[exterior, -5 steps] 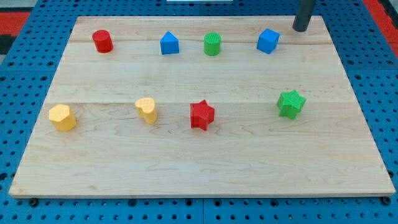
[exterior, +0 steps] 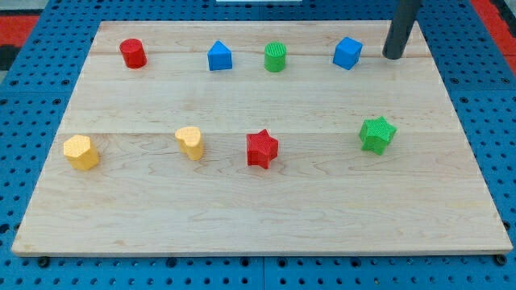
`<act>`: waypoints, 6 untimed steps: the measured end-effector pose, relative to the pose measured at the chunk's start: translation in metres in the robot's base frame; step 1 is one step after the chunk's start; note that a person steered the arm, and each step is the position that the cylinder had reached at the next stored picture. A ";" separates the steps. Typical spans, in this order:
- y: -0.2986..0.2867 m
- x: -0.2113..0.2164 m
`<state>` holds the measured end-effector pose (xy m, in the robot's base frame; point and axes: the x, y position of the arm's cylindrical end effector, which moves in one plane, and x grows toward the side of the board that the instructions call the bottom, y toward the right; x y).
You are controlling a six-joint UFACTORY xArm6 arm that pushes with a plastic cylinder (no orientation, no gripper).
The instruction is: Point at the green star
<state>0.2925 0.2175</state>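
Note:
The green star (exterior: 377, 133) lies on the wooden board (exterior: 258, 193) at the view's right, in the lower row of blocks. My tip (exterior: 393, 56) is near the view's top right, just right of the blue cube (exterior: 347, 53). It stands well above the green star in the view, apart from it, and touches no block.
The top row holds a red cylinder (exterior: 132, 53), a blue house-shaped block (exterior: 219, 56) and a green cylinder (exterior: 276, 57). The lower row holds a yellow block (exterior: 81, 151), a yellow heart (exterior: 190, 142) and a red star (exterior: 261, 148). Blue pegboard surrounds the board.
My tip has moved a little toward the view's bottom, from the board's top edge to beside the blue cube. No block has moved.

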 end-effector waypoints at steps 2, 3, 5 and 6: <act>0.000 0.044; 0.000 0.048; 0.000 0.094; 0.000 0.138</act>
